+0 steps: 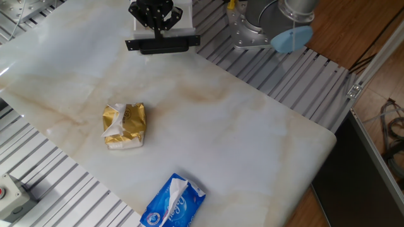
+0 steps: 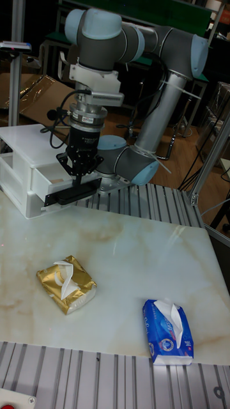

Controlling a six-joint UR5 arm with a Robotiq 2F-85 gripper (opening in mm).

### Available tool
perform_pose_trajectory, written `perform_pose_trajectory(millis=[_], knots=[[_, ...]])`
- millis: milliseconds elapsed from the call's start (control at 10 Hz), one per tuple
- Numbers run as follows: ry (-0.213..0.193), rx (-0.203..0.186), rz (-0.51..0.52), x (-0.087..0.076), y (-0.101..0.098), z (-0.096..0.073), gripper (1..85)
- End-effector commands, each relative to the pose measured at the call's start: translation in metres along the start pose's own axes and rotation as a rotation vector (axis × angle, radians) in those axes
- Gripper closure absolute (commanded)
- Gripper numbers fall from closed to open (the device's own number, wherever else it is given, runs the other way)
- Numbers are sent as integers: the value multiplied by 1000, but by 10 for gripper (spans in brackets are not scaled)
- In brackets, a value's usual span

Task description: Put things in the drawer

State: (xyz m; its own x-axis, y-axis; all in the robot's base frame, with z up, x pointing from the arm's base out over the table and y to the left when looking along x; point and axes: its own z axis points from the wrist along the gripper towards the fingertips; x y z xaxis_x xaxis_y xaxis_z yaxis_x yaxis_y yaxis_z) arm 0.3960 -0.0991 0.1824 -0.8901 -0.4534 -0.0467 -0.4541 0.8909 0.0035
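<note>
Here we see the small white boxy plastic drawer unit [image 2: 25, 167], its open tray's long black front edge level; the black pincer [image 2: 78, 172] hangs above it, grip closed.

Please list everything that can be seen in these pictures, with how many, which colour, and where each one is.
drawer: one, white with a black front, at the far left edge of the table, pulled partly open.
gold foil packet: one, gold with white tissue showing, on the left middle of the table.
blue-and-white tissue pack: one, blue and white, near the front edge of the table.
table: one, pale marbled top, with ribbed metal rails around it.
red button: one, on a grey box at the lower left corner.
wooden cube: not visible in either view.
arm: one, grey with light blue caps, based behind the table.
gripper: one, black, over the open drawer; the fingers are closed.
</note>
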Motion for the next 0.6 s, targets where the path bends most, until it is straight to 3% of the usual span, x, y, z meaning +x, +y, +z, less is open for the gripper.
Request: perform_pose_trajectory(millis=[0, 500], knots=[[-17, -10, -3, 6, -1, -3, 847], [-36, -9, -16, 21, -9, 1, 847]])
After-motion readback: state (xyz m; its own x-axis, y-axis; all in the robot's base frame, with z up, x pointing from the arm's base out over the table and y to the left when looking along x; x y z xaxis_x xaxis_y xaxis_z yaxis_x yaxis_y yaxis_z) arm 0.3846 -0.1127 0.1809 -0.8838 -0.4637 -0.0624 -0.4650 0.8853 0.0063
